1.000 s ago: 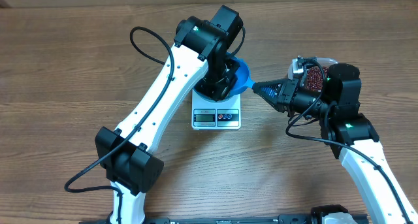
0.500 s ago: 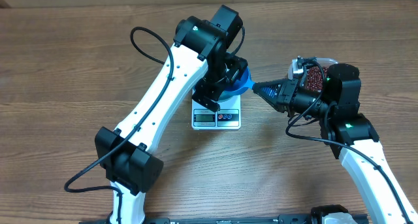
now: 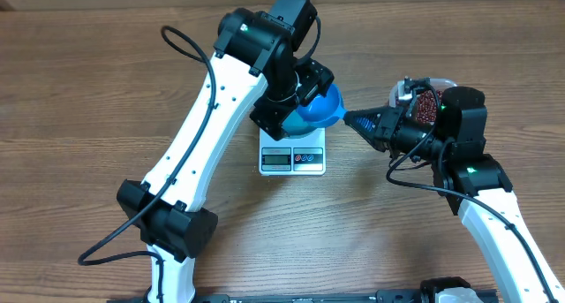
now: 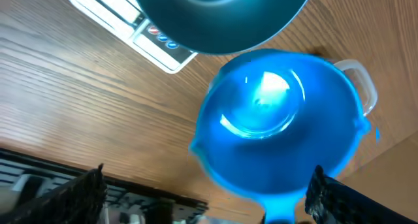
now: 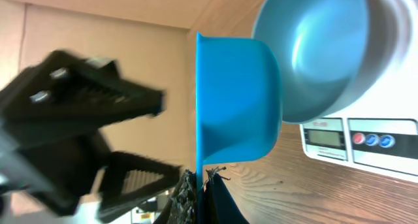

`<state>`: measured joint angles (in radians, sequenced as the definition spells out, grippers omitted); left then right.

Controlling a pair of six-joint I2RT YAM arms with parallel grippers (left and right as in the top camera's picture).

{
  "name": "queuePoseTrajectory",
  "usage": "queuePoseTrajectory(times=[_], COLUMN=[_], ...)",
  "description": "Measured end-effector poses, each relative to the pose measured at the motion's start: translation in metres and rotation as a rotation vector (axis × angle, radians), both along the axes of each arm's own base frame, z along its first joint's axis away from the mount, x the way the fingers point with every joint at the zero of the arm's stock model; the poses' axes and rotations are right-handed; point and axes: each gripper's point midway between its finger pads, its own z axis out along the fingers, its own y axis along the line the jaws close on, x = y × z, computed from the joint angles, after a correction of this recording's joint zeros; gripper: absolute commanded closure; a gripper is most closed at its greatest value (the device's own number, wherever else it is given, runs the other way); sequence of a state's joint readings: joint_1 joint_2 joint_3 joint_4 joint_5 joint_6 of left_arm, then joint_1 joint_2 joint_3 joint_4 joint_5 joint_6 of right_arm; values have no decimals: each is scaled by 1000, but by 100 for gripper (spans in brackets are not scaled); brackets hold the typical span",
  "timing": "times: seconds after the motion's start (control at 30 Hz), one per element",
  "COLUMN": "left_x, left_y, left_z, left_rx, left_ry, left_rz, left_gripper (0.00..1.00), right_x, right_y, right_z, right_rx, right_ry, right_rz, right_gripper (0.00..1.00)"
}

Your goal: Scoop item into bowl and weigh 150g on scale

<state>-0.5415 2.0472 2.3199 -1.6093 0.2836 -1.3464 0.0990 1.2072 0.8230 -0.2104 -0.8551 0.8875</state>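
Note:
A deep blue bowl [image 5: 320, 48] sits on the white scale [image 5: 356, 142]; in the overhead view my left arm hides it. My right gripper [image 5: 201, 185] is shut on the handle of an empty blue scoop [image 5: 238, 100], held level over the right side of the scale [image 3: 293, 159]. My left gripper [image 4: 206, 198] hovers above the scoop [image 4: 281, 126] with its fingers [image 4: 85, 191] spread wide and nothing between them. Red-brown beans [image 3: 428, 104] lie in a clear tub behind my right wrist.
The clear tub's rim [image 4: 362, 80] shows just beyond the scoop. The left arm [image 3: 203, 117] stretches across the table's middle to the scale. Bare wooden tabletop [image 3: 88, 91] surrounds the scale. A black rail [image 3: 309, 296] runs along the front edge.
My left gripper has gone from partly closed at the scoop's cup to wide open and has lifted a little. The right gripper and scoop have stayed put.

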Motion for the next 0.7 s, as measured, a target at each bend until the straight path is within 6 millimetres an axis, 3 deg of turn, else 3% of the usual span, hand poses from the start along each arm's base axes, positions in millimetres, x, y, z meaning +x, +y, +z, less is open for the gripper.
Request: queuePoseTrajectory(times=[0.43, 0.6, 0.7], left_x=[8, 10, 12], left_y=[8, 8, 11], left_z=[64, 71, 70], left_rx=[-2, 19, 51], left_ry=[-296, -379, -414], left_rz=[-248, -390, -459], left_gripper=[0, 0, 1], right_x=[3, -7, -10], right_y=[-15, -27, -40], right_z=[-27, -41, -34], right_rx=[-126, -234, -331], right_ry=[41, 120, 150], right_rz=[-77, -94, -127], right_gripper=[96, 96, 96])
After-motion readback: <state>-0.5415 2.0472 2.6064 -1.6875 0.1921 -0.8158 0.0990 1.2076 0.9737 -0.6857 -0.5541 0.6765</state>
